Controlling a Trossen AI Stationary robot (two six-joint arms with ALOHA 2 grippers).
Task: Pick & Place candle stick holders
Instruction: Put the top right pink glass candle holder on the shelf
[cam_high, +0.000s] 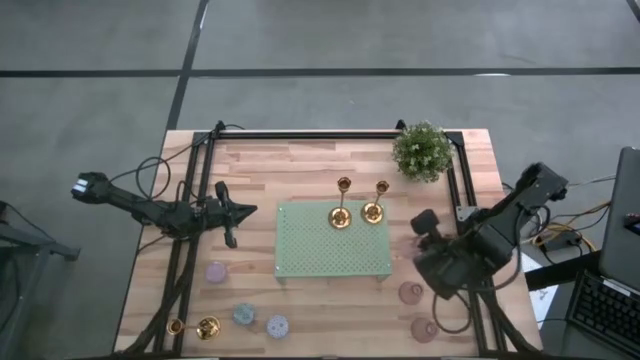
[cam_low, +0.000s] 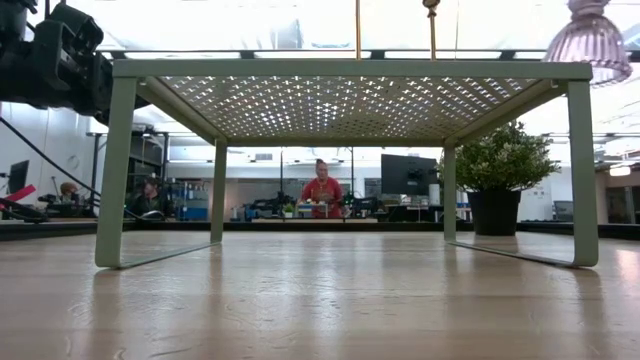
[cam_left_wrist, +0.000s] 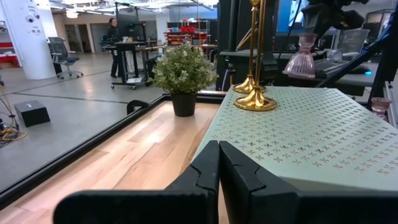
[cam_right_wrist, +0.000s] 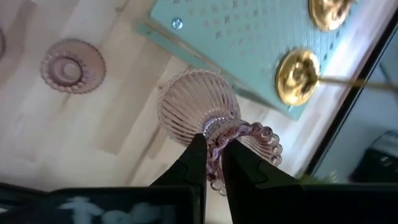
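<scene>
A pale green perforated shelf (cam_high: 333, 240) stands mid-table. Two slim gold holders (cam_high: 341, 215) (cam_high: 373, 210) stand on it by their round bases. A third gold holder (cam_high: 195, 327) stands upright at the near left. My right gripper (cam_high: 424, 228) is just right of the shelf, shut on a pink ribbed glass holder (cam_right_wrist: 198, 106), which also shows in the low view (cam_low: 590, 40). My left gripper (cam_left_wrist: 219, 168) is shut and empty, left of the shelf (cam_high: 248, 212). Small pastel holders (cam_high: 216, 271) (cam_high: 244, 314) (cam_high: 277, 325) and pink ones (cam_high: 411, 292) (cam_high: 424, 329) sit on the table. My right gripper pinches the pink holder's beaded upper ring (cam_right_wrist: 214, 149) between its two fingers, just above the narrow neck. The fingers come from above, pointing down. The holder hangs upright below them, ribbed bell downward, lifted clear of the table beside the shelf's right edge.
A potted plant (cam_high: 422, 150) stands at the far right corner. A black frame rail (cam_high: 330, 133) runs along the far edge. A laptop (cam_high: 610, 300) sits off the table's right. People stand in the room behind (cam_low: 321, 190).
</scene>
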